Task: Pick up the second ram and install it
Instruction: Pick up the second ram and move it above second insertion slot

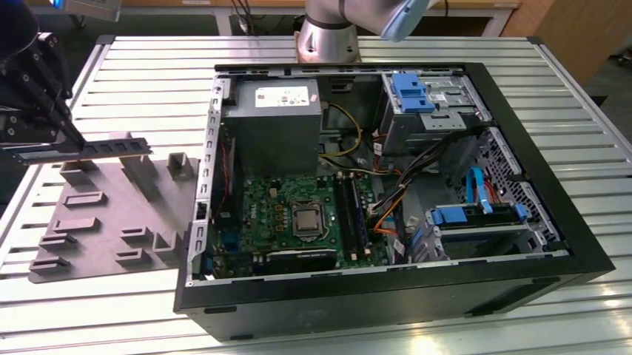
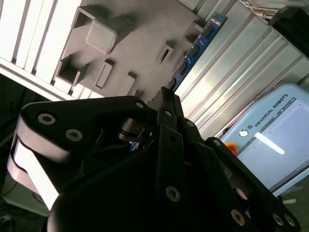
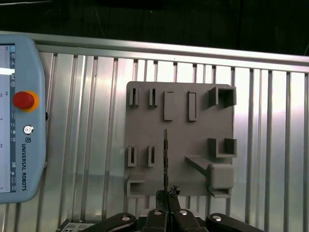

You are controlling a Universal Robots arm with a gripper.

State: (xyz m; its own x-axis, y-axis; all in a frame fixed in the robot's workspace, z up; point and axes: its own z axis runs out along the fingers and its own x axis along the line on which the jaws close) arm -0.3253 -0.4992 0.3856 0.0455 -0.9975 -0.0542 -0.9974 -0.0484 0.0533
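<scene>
My gripper (image 1: pixel 67 144) hangs at the exterior view's left, shut on the second ram (image 1: pixel 111 146), a long dark stick held level well above the light grey tray (image 1: pixel 109 214). In the first wrist view the ram (image 3: pixel 165 152) shows edge-on, running out from the gripper (image 3: pixel 167 192) over the tray (image 3: pixel 178 133). The second wrist view has the stick's blue-edged board (image 2: pixel 194 52) reaching out past the fingertips (image 2: pixel 166 107) above the tray (image 2: pixel 140 34). The long black motherboard slots (image 1: pixel 351 214) lie inside the open computer case, well off to the exterior view's right of the gripper.
The open black computer case (image 1: pixel 553 200) takes up the middle of the slatted metal table (image 1: pixel 148 81), with power supply, drive cages and cables inside. The arm's base (image 1: pixel 328 37) stands behind it. A teach pendant (image 3: pixel 19 121) lies on the table beside the tray.
</scene>
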